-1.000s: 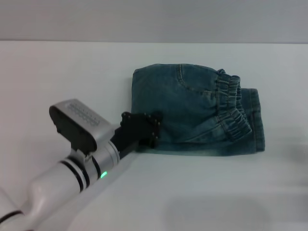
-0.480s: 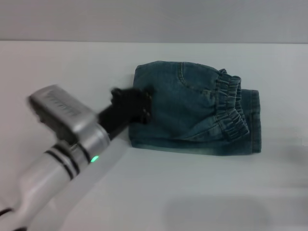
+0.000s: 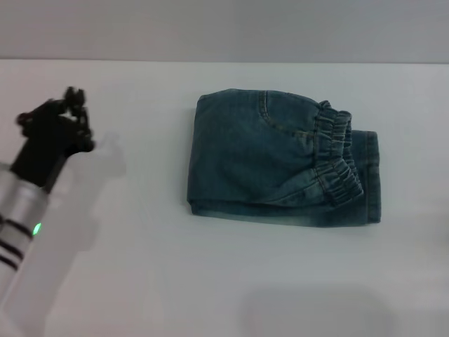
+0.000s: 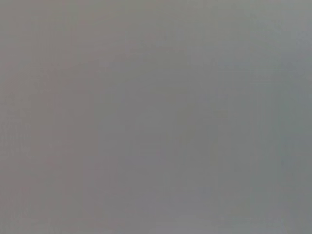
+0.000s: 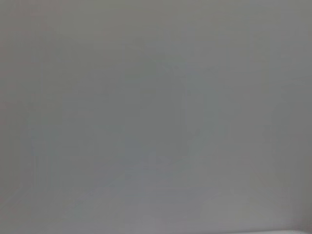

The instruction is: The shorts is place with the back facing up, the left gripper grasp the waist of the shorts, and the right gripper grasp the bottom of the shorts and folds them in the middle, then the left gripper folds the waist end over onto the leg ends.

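Observation:
The blue denim shorts (image 3: 280, 158) lie folded into a compact rectangle on the white table (image 3: 210, 281), right of centre in the head view. The elastic waist (image 3: 337, 158) rests on top, toward the right side, over the leg ends. My left gripper (image 3: 50, 107) hovers far off to the left of the shorts, shut and holding nothing. Its silver arm (image 3: 17, 210) runs down the left edge. My right gripper is out of view. Both wrist views show only plain grey surface.
A pale wall (image 3: 224, 28) meets the table's far edge behind the shorts. A faint shadow (image 3: 316, 309) lies on the table near the front.
My left gripper has drawn back from the left edge of the shorts, moving left and away. The shorts stay folded where they were.

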Available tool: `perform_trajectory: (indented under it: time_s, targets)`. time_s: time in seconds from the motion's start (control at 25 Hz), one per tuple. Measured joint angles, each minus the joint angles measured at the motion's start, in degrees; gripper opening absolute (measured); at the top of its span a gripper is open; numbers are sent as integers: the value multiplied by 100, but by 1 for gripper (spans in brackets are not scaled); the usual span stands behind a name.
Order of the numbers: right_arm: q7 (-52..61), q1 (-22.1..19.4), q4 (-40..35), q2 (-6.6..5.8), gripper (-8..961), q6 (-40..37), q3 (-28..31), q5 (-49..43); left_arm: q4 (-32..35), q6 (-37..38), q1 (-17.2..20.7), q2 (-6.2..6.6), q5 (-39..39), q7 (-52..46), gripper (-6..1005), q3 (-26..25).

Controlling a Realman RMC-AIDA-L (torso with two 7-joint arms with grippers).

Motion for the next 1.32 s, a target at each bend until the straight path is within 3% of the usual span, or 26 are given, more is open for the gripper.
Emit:
perform_trajectory:
  time_s: [0.12,0.36,0.56,0.68,0.88,1.32]
  targets:
    - [-5,-25,-313,1,107,693,23,322,37,158,150,-2,0,-4,15,-47]
    - [-21,-18,-661,-15,327,1185,93,442,43,214,230,-32,1,-7,177,-7]
    - [-23,-8,-744,-22,467,1198,43,461,12,190,233,-32,31,-12,403,41]
    - [-25,-26,-789,-19,532,1205,40,463,4,172,240,-37,34,-18,632,58]
    - [-26,-3,-911,-16,641,1273,30,465,25,134,245,-43,18,-100,632,140]
    - [-25,138,-1072,-15,686,1315,31,441,-34,147,394,-32,5,-180,632,177]
